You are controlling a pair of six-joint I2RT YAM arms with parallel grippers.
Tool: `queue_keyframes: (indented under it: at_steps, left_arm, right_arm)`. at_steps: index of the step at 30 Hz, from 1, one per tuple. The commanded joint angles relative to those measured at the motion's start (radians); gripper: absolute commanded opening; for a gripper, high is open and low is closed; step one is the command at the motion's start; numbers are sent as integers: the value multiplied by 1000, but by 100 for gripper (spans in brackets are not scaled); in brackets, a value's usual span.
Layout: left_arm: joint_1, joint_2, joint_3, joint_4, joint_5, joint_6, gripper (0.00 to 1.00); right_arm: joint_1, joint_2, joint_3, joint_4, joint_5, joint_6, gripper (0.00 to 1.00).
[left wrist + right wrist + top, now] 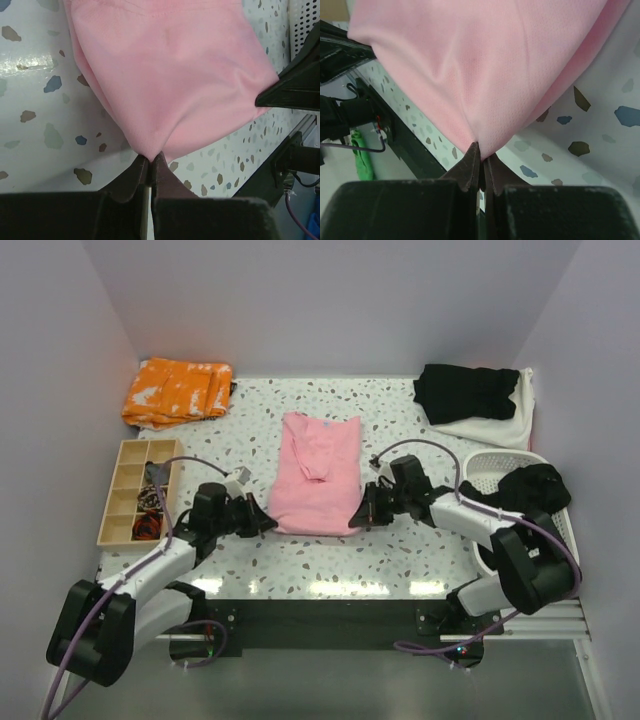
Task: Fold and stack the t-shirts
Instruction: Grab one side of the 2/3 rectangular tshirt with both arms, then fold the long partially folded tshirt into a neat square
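Note:
A light pink t-shirt (318, 475) lies partly folded in the middle of the speckled table, sleeves folded in. My left gripper (268, 523) is shut on its near left corner; the pinched fabric (165, 90) shows in the left wrist view above the closed gripper (151, 159). My right gripper (357, 516) is shut on the near right corner; the right wrist view shows the closed gripper (481, 152) pinching pink cloth (485, 70). A black t-shirt (468, 390) lies on an off-white one (505, 425) at the back right. More black cloth (530, 487) hangs over a white basket.
A white basket (487, 468) stands at the right edge. A wooden compartment tray (130, 490) with small items sits at the left. An orange and white cloth (178, 390) lies at the back left. The table's near edge (330, 588) runs closer to me than the grippers.

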Motion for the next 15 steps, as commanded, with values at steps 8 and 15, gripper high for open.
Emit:
queue_keyframes:
  at_steps: [8,15]
  left_arm:
    - [-3,61,261,-99,-112,67,2]
    - [-2,268,490,-96,-128,116,2]
  right_arm:
    - [-3,-39,246,-136,155,-100,0]
    - [-23,108,429,-193,189,-148,0]
